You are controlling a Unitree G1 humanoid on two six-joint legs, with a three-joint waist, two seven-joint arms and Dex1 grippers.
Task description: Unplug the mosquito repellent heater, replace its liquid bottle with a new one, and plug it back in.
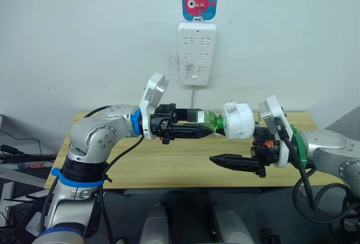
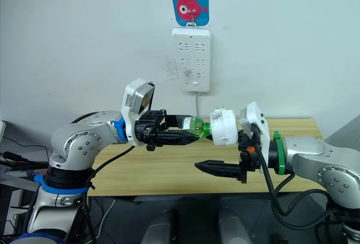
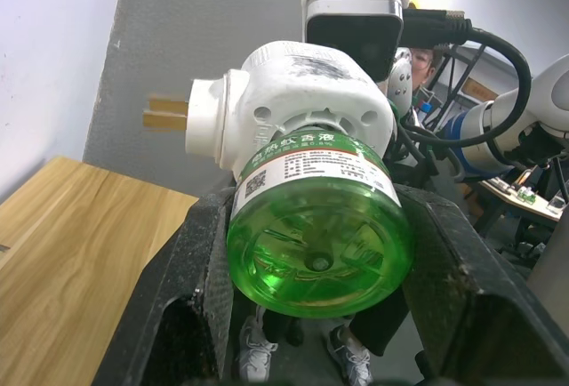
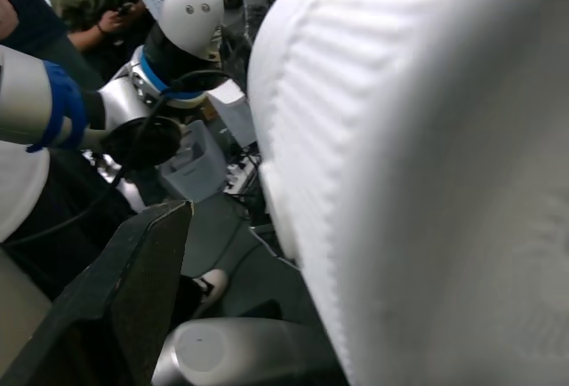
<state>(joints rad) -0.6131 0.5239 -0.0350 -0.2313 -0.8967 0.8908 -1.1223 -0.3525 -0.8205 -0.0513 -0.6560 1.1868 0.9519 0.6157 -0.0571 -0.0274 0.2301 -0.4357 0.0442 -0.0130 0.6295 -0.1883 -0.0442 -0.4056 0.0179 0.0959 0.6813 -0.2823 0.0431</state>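
The mosquito repellent heater (image 1: 238, 120) is off the wall and held in mid-air between the two arms, above the wooden table (image 1: 169, 165) and well below the white power strip (image 1: 197, 53) hanging on the wall. A green liquid bottle (image 1: 207, 120) is seated in the heater, and the two together form one line running straight from one hand to the other.

The left gripper (image 1: 203, 131) has its black fingers closed on the body of the bottle, base toward the wrist and neck pointing away, as the left wrist view shows with the green base sitting snug between the pads. The heater lies just beyond those fingertips.

On the other side, the right gripper (image 1: 225, 143) stands spread wide: one finger reaches out low and free beneath the heater, while the heater's white ribbed shell sits close against the upper side of that hand. Whether the upper finger actually bears on it I cannot tell.

The shared long axis is level, so separating or seating bottle and heater looks like a matter of twisting or pulling along that line, with the right hand nearest the heater and the left nearest the bottle.
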